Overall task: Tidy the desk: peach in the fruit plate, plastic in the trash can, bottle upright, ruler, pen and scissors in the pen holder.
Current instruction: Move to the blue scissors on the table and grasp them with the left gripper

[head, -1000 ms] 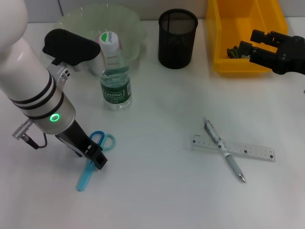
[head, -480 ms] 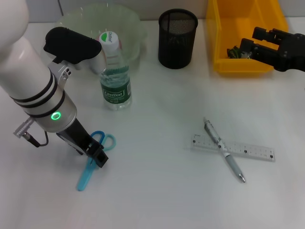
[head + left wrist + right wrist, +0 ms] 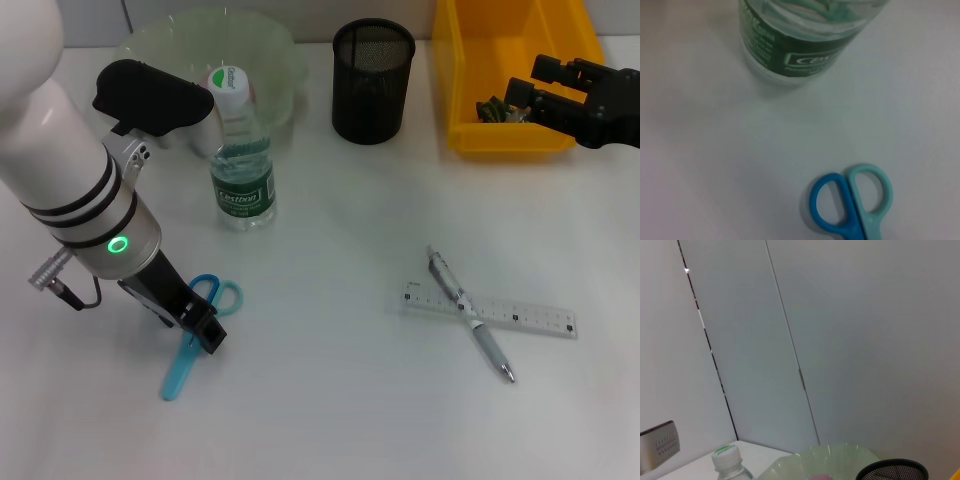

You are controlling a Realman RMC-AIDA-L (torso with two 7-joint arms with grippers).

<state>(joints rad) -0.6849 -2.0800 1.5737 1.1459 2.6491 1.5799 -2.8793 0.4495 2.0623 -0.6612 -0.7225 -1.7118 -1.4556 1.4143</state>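
Observation:
Blue-and-teal scissors lie flat at the desk's front left; their handles show in the left wrist view. My left gripper sits low right over them, at the join of handles and blades. The water bottle stands upright behind them. Behind it, the pale green fruit plate holds a pink peach, mostly hidden by the bottle cap in the head view. A pen lies crossed over a clear ruler at front right. My right gripper hovers open at the yellow trash bin, near dark plastic inside.
The black mesh pen holder stands at the back centre between plate and bin. My bulky left arm covers the left side of the desk. A grey panelled wall rises behind the desk.
The right gripper has shifted slightly right and back over the bin. The left gripper has stayed in place over the scissors; the scissors have not moved.

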